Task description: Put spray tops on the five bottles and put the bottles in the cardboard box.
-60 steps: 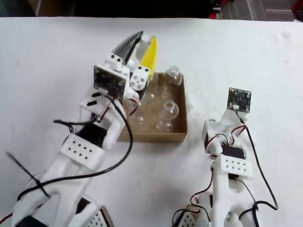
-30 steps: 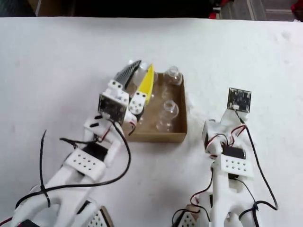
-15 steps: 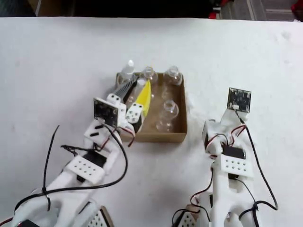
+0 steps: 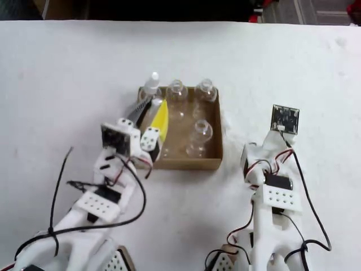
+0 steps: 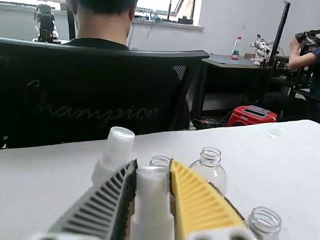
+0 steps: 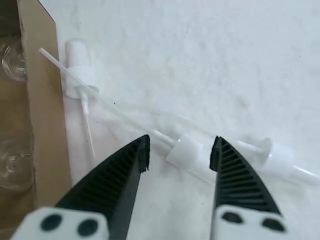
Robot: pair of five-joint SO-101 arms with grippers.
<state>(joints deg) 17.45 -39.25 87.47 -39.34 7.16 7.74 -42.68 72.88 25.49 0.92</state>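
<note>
Clear plastic bottles stand upright with their necks up in the shallow brown cardboard box [image 4: 186, 164]. Three are open-necked: two along the far wall [image 4: 176, 89] [image 4: 206, 89] and one nearer the right wall [image 4: 200, 130]. A fourth bottle, wearing a white spray top [image 4: 151, 83], stands at the box's far left corner.

The left gripper [image 4: 154, 104] sits over the box's left wall, its grey and yellow fingers pointing toward the far side. They are closed tight on another white spray top [image 5: 150, 200], which is held vertical. I can't tell whether a bottle hangs under it.

A strip of bare box floor lies between that gripper and the nearest open bottle. The white table [image 4: 67, 68] spreads wide to the left and beyond.

Right of the box, the right gripper [image 6: 180, 145] hangs with its black fingers spread over a loose spray top [image 6: 184, 151] that lies flat. Its thin dip tube runs toward the box wall. One more top [image 6: 79, 67] lies just beside that wall, and another [image 6: 277, 155] farther out.
</note>
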